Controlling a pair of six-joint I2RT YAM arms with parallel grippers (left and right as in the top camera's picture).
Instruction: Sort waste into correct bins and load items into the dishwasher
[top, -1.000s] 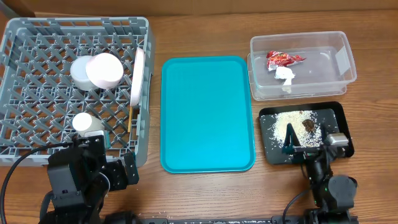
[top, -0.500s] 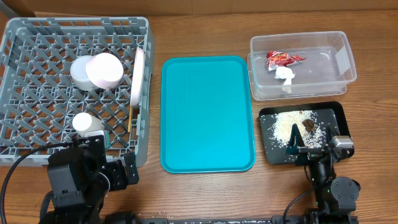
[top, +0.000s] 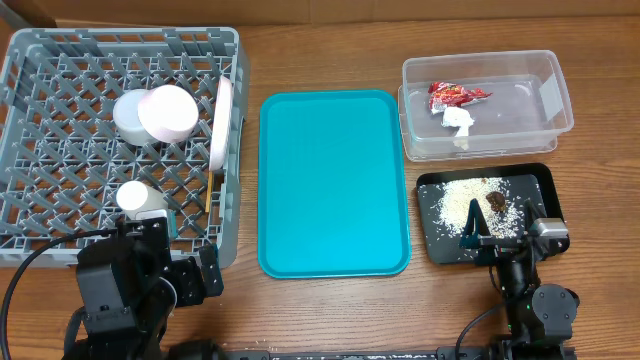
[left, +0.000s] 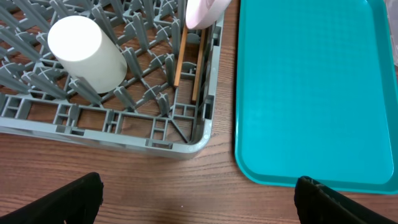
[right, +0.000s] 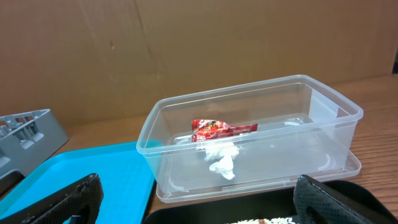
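Note:
The grey dish rack at the left holds a white bowl, a pale pink bowl, a white plate on edge, a white cup and wooden chopsticks. The clear tub holds the red wrapper and white tissue. The black tray holds rice and a brown scrap. My left gripper is open and empty over bare wood in front of the rack. My right gripper is open and empty at the black tray's near edge.
The big teal serving tray lies bare in the middle, between rack and bins. A cardboard wall stands behind the tub. Both arm bases sit at the table's front edge.
The right gripper shifted slightly toward the front right over the black tray a second ago, then held still. The left arm has not moved.

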